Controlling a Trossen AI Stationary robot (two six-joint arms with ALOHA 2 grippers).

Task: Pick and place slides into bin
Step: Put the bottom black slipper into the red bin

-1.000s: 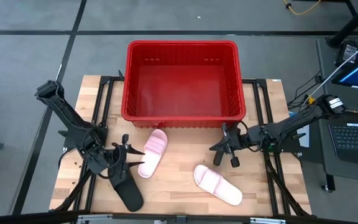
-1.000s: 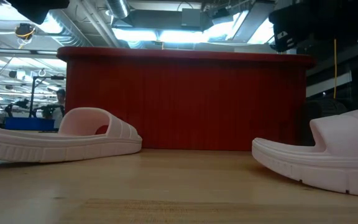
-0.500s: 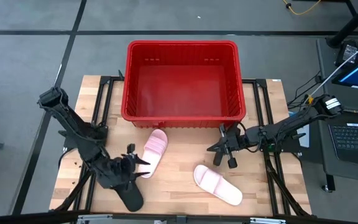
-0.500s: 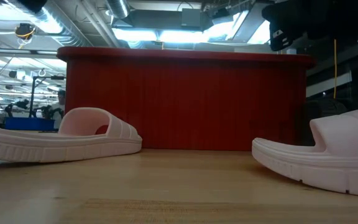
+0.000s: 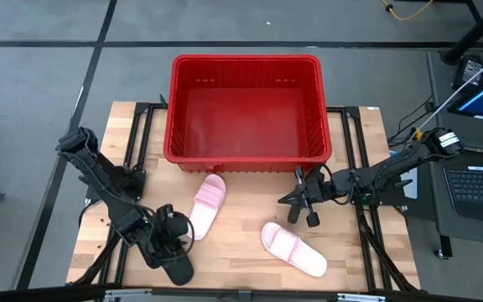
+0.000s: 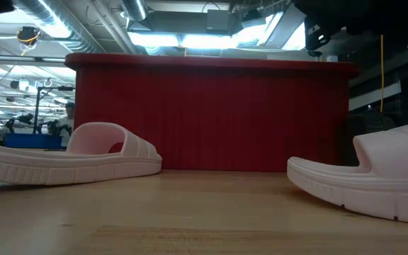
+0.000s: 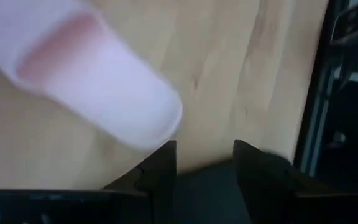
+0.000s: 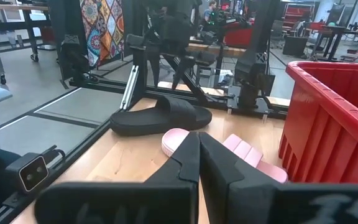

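The red bin (image 5: pixel 246 109) stands at the table's far middle. One pink slide (image 5: pixel 206 205) lies sole down just in front of the bin, and a second pink slide (image 5: pixel 293 249) lies nearer the front right. A black slide (image 5: pixel 177 268) lies at the front left, also visible in the right wrist view (image 8: pixel 166 115). My left gripper (image 5: pixel 177 243) hangs open and points steeply down over the black slide's far end, whose dark surface shows between the fingers (image 7: pixel 204 190). My right gripper (image 5: pixel 294 205) hovers shut in front of the bin's right part.
Bare wooden tabletop (image 5: pixel 241 252) lies between the two pink slides. Black frame rails (image 5: pixel 355 168) run along the table's left and right sides. A laptop (image 5: pixel 476 189) sits beyond the right edge.
My left gripper has moved toward the table's near edge, away from the pink slide, and has tipped from pointing nearly level to pointing steeply down over the black slide. The slides have stayed in place.
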